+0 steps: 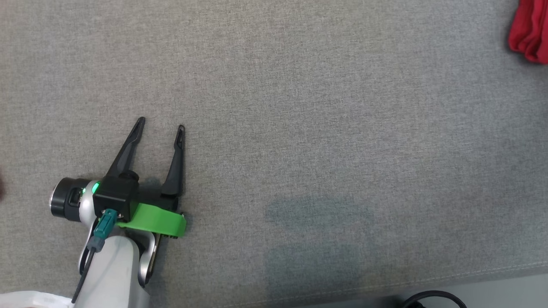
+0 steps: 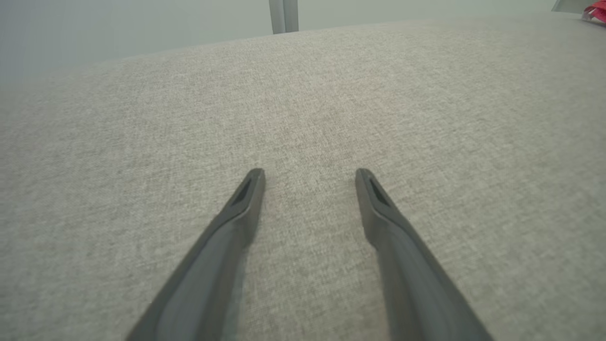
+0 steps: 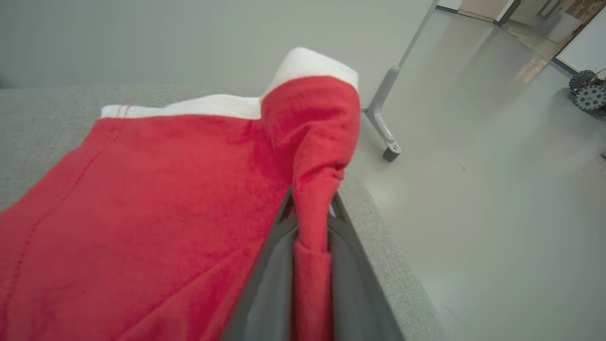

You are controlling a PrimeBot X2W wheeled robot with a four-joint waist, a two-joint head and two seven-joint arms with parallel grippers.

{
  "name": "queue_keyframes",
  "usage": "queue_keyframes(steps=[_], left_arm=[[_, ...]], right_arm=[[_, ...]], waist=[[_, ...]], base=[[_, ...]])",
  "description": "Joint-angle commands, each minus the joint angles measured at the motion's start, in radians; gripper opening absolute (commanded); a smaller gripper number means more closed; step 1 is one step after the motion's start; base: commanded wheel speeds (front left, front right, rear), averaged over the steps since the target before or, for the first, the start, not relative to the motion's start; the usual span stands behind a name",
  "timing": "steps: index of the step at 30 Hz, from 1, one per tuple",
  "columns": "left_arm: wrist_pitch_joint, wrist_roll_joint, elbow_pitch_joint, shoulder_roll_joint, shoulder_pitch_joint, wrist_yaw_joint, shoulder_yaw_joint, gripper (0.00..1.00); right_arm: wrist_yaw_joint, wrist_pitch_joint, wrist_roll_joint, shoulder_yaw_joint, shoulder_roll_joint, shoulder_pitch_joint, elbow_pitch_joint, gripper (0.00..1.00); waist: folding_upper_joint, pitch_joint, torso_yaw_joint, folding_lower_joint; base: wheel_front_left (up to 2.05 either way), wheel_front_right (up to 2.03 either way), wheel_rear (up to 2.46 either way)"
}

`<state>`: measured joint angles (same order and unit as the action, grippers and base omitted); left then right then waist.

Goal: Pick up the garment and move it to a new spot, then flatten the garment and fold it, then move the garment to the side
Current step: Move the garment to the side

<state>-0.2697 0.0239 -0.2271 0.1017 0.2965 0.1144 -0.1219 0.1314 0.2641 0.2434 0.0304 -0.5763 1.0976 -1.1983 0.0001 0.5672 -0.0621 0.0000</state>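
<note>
Right gripper [image 3: 313,199] clamped on a fold of the red garment [image 3: 165,199] (white trim at far edge). Left gripper [image 1: 161,124] jaws apart over grey fabric surface [image 1: 321,107].

The red fleece garment with a white band [image 1: 530,34] is cut off by the head view's top right corner. In the right wrist view it runs off the left and bottom edges, and a pinched fold of it hides the tips of the right claw [image 3: 312,203]. A black loop of cable [image 1: 432,298] and a white rounded object [image 1: 30,299], which I can't identify, are clipped by the head view's bottom edge. A dark wheeled object [image 3: 588,90] is cut by the right wrist view's right edge.
</note>
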Motion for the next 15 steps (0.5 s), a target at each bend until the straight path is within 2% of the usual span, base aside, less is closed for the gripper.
queue_keyframes(steps=[1, 6, 9, 11, 15], left_arm=[[0.01, -0.01, -0.035, 0.014, -0.013, -0.008, 0.013, 1.0], [0.012, -0.006, -0.045, 0.005, -0.012, -0.014, 0.011, 1.0], [0.009, 0.002, -0.043, -0.004, -0.013, -0.014, 0.011, 1.0], [0.007, 0.007, -0.042, -0.007, -0.017, -0.017, 0.015, 1.0], [0.006, 0.016, -0.045, -0.018, -0.032, -0.025, 0.024, 1.0]], right_arm=[[-0.002, 0.0, -0.04, 0.032, -0.016, 0.018, 0.013, 1.0], [-0.001, 0.0, -0.191, 0.188, -0.004, 0.002, 0.103, 1.0], [-0.001, 0.0, -0.28, 0.272, 0.068, -0.037, 0.221, 1.0], [-0.001, 0.0, -0.304, 0.279, 0.132, -0.058, 0.305, 1.0], [-0.002, 0.0, -0.279, 0.196, 0.23, -0.146, 0.455, 1.0]], waist=[[-0.0001, 0.008, 0.006, 0.0], [-0.0001, -0.005, 0.004, 0.0], [-0.0001, -0.036, 0.003, 0.0], [-0.0001, -0.064, 0.0, 0.0], [-0.0001, -0.135, -0.001, 0.0]], base=[[0.0, 0.0, 0.0], [0.0, 0.0, 0.0], [0.0, 0.0, 0.0], [0.0, 0.0, 0.0], [0.0, 0.0, 0.0]])
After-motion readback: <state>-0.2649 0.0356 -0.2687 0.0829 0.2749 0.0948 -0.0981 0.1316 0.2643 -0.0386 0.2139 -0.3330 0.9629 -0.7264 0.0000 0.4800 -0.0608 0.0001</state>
